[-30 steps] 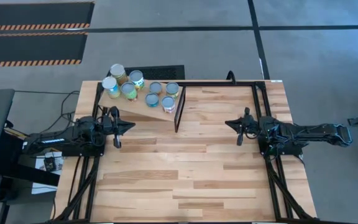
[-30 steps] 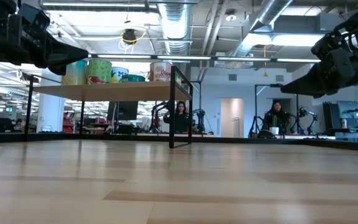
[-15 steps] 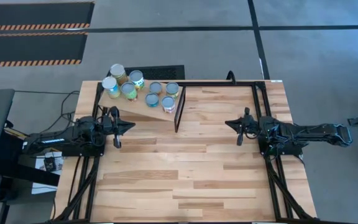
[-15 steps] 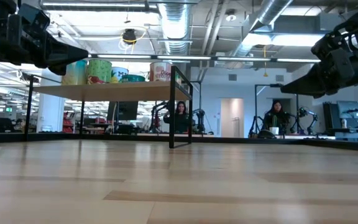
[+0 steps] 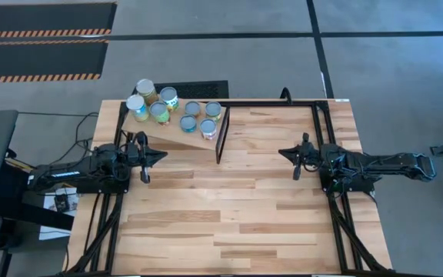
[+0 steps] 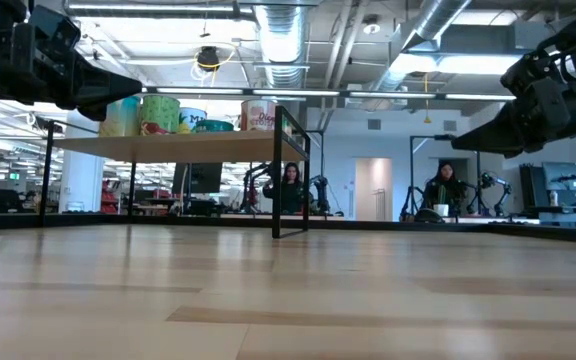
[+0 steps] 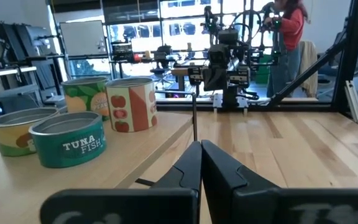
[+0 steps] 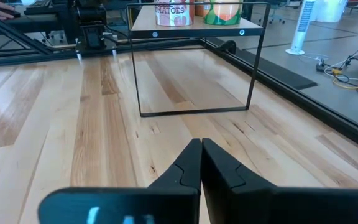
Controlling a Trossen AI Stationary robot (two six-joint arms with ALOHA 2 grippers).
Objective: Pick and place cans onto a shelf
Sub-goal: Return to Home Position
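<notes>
Cans, eight in all, stand grouped on the shelf, which sits at the far left corner of the desk. Seen from above, four of them cluster at the shelf's left end. The other four, with blue-grey tops, sit toward its right end, close to the black frame's edge. From desk height the shelf shows as a pale board raised on thin black legs, with the cans in a row on top of it.

The left pincer hangs above the desk just on the near side of the shelf and points right toward the desk's middle. In its wrist view the left pincer has its two dark fingers pressed together tip to tip. Beside it on the board are a teal tin lettered TUNA FISH and a yellow tin touching or nearly touching it. A green tin and a tomato tin stand behind them.

The right pincer is over the right half of the desk and points left, so the two pincers face each other, well apart. Its wrist view shows the right pincer also pressed together. Beyond it stands the shelf on its frame, with two cans and part of a third between them showing on it.

Two people sit far off in the room behind the desk.
</notes>
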